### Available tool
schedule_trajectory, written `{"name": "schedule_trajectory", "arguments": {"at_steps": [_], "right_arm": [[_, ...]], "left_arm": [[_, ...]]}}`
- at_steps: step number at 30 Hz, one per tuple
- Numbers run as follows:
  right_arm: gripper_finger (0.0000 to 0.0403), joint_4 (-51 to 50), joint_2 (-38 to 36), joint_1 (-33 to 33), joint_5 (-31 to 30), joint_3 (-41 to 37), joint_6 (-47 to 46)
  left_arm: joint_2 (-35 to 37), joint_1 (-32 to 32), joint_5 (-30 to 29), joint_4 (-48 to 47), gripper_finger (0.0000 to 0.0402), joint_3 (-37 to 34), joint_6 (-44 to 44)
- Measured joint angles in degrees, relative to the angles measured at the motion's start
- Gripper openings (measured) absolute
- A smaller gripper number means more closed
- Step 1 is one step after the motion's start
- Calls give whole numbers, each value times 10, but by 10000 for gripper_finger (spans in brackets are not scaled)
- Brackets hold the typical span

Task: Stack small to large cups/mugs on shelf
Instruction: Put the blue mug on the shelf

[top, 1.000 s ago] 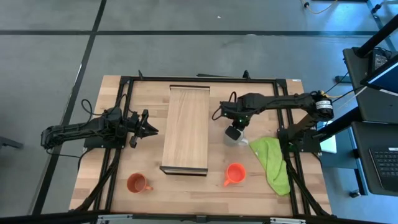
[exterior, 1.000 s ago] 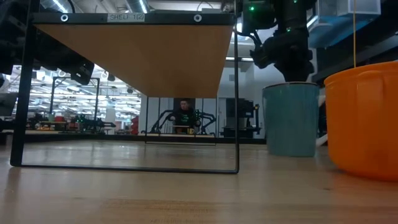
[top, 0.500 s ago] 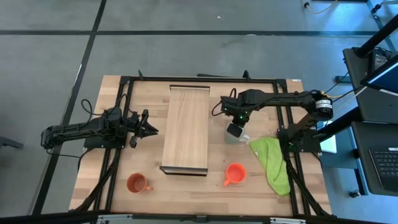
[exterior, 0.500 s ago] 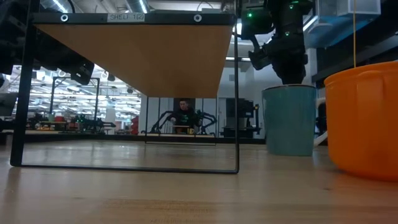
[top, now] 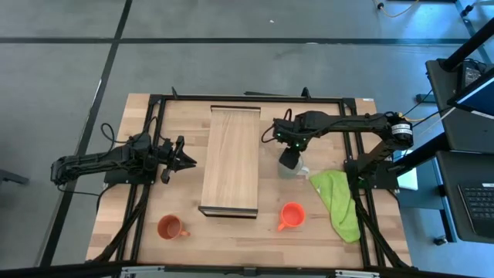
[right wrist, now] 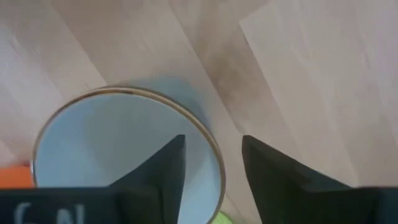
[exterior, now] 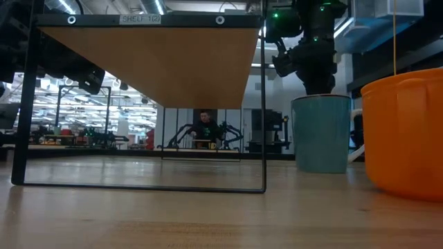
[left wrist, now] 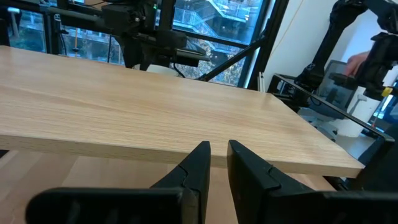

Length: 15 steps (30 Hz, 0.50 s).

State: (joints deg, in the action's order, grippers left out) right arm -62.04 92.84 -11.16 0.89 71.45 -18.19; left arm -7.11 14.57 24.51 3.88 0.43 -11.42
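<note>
Left gripper (top: 179, 153) waits left of the long light-wood shelf (top: 230, 158), jaws nearly closed, empty. Right gripper (right wrist: 212, 163) hangs directly over the pale grey-green ceramic mug (exterior: 322, 133), just right of the shelf; jaws part-open, straddling its rim, one finger inside, gripping nothing. Judged rigid, glazed, slippery, breakable: pinch the wall.

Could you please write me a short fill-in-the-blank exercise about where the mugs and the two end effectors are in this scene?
1. The right end effector straddles the ____ of the pale grey-green mug with the white inside.
2. The long light-wood shelf board carries ____ mugs.
3. The bright orange-red mug stands beside a crumpled ____ cloth.
4. The left end effector waits on the side of the shelf where the brownish-orange mug stands, its fingers nearly ____.

Missing words: rim; no; green; shut
</note>
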Motion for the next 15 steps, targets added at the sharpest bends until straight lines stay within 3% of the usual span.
{"name": "schedule_trajectory", "arguments": {"at_steps": [15], "right_arm": [[74, 10, 2, 0, 3, -57, 25]], "left_arm": [[0, 0, 0, 0, 50, 0, 0]]}}
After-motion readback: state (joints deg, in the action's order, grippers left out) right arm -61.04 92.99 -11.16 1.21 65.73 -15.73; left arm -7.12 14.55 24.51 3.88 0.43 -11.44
